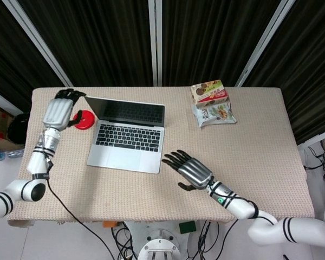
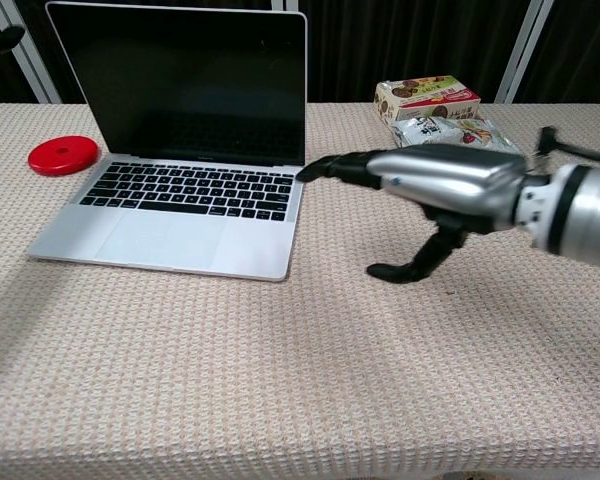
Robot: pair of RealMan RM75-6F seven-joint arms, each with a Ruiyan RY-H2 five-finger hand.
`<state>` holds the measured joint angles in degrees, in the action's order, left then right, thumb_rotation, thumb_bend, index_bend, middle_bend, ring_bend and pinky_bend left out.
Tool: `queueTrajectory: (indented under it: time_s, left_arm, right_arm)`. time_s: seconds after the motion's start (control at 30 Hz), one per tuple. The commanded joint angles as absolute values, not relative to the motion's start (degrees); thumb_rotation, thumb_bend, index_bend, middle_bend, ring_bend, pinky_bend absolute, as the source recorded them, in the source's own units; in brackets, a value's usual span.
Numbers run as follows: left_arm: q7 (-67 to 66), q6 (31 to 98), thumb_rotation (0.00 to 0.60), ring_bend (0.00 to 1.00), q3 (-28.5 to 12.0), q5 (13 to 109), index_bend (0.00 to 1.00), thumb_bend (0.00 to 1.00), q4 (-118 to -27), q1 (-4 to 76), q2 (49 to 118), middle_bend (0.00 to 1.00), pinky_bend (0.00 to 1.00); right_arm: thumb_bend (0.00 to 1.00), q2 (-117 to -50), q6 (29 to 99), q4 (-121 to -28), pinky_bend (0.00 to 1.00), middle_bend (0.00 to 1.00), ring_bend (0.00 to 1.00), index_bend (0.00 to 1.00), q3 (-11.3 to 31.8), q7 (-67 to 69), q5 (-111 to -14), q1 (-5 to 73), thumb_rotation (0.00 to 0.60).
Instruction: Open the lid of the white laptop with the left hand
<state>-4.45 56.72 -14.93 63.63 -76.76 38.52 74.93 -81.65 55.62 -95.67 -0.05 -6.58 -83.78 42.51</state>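
**Mia:** Where is the thin white-and-silver laptop (image 1: 129, 131)?

**Ben:** It sits on the beige woven worktop (image 1: 249, 146), toward the left side. Its lid already stands up, and the dark screen faces the front edge of the worktop.

**Mia:** How would it feel to move that lid?

**Ben:** I think the lid is thin, hard and smooth, so fingers could slip on it. The hinge is likely a bit stiff, and the screen could break. A soft push or pull at the lid's top edge looks best. The flat base seems light and might slide on the cloth.

**Mia:** What is the left robot hand (image 1: 59, 109) doing?

**Ben:** It is up just left of the laptop lid's top corner. Its fingers are a little bent and apart, and it holds nothing. I cannot tell if a fingertip touches the corner.

**Mia:** And the right robot hand (image 2: 420, 180)?

**Ben:** It floats just right of the laptop's front corner, fingers spread out flat, thumb pointing down. It holds nothing and does not touch the laptop.

**Mia:** What else is near?

**Ben:** A flat round red disc (image 2: 63, 154) lies left of the laptop, under the left robot hand. It could get bumped. A snack box with a red band (image 1: 209, 92) and a shiny snack bag (image 1: 214, 114) lie well to the right of the laptop, out of the way.
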Motion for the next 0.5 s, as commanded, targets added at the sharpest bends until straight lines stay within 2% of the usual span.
queueTrajectory:
  time_s: [0.03,0.23,0.5]
  left_arm:
    - [-8.3,63.5,0.6,0.11,-9.3,64.0,0.22,0.29,-88.5,30.2,68.5,0.19,0.12]
    - [-8.1,76.2,0.6,0.11,-3.3,70.8,0.22,0.26,-91.9,20.4,68.0,0.19,0.12]
    - [-6.4,90.3,0.6,0.11,1.6,79.1,0.22,0.26,-93.1,10.0,68.5,0.19,0.11]
  right_arm:
    - [0.23,-71.6,66.0,-100.5,0.0,0.01,0.0,0.0,-4.7,-6.4,-88.6,34.7,0.6]
    - [0.23,-61.6,80.5,-100.2,0.0,0.01,0.0,0.0,-9.3,-2.5,-92.9,23.9,0.6]
    - [0.24,-59.0,92.9,-94.3,0.0,0.01,0.0,0.0,-11.5,6.0,-94.6,12.6,0.6]
